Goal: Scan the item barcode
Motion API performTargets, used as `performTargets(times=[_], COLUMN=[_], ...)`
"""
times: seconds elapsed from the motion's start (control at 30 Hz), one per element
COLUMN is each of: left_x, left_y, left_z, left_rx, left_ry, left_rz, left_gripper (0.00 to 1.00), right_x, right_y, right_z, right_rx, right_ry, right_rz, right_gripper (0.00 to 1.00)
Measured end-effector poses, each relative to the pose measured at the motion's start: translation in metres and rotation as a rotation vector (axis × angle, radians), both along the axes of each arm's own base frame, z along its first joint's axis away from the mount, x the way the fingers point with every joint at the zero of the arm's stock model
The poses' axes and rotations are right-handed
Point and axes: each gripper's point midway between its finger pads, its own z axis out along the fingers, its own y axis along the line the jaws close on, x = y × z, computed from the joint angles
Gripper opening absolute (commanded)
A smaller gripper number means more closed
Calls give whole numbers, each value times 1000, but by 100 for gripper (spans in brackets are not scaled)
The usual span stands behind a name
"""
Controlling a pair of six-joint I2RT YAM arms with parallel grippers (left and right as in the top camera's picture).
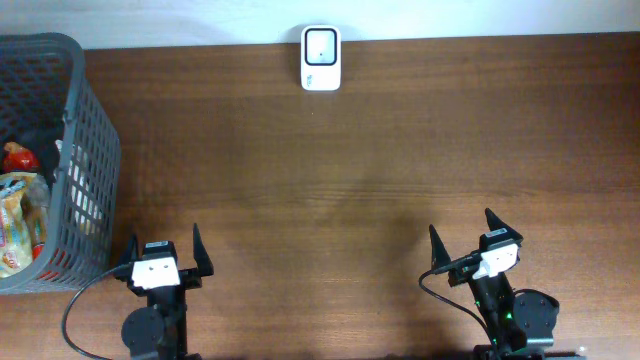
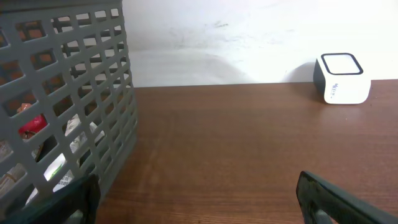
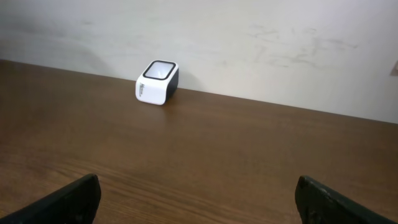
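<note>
Gaping as wide as they go, the black fingers (image 2: 336, 200) of the left gripper (image 1: 163, 243) hold nothing and touch nothing, and they hover well above the brown wooden table (image 1: 320, 190). The right gripper (image 1: 461, 228) is the same: jaws spread, empty, clear of everything. Both sit at the near edge, which I read as a ready pose with no pick yet begun.

Just to the left of the left gripper stands the grey plastic lattice basket (image 1: 78, 110). It holds the goods to be scanned: a crinkly yellowish snack packet (image 1: 18, 215) and a red-wrapped item (image 1: 18, 157), seen through the mesh from the left wrist. The left arm is likely parked there because it has the short reach in.

Well apart, at the far edge against the pale wall (image 3: 249, 43), sits the white box-shaped barcode scanner (image 1: 321, 58), with its dark window facing up so an item can be passed over it.
</note>
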Motion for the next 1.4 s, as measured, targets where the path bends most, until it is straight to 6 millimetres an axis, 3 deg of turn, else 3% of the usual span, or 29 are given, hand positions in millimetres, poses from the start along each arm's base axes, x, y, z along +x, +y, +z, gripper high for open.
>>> performTargets(times=[0.13,0.33,0.47,0.57,0.8,1.03,1.2,1.4], left_x=[0,2,6,22,63,93,97,96], left_y=[-1,-18,-23,-27,-26,-34,-37,-24], left_z=[0,12,55,93,118,115,123,172], left_rx=[0,-9,-30,-64,-159,-188,-186,-143], left_ry=[-1,0,75,183,491,494,462,402], left_rz=[-5,-107,-140,-176,-205,-279,-305,-226], left_gripper=[99,99,99,99,99,99,100,99], right_x=[0,0,0,0,0,0,0,0], right_y=[0,0,0,0,0,0,0,0], right_z=[0,0,0,0,0,0,0,0], right_rx=[0,0,0,0,0,0,0,0], right_ry=[0,0,0,0,0,0,0,0], right_rz=[0,0,0,0,0,0,0,0], right_gripper=[99,99,99,99,99,99,99,99])
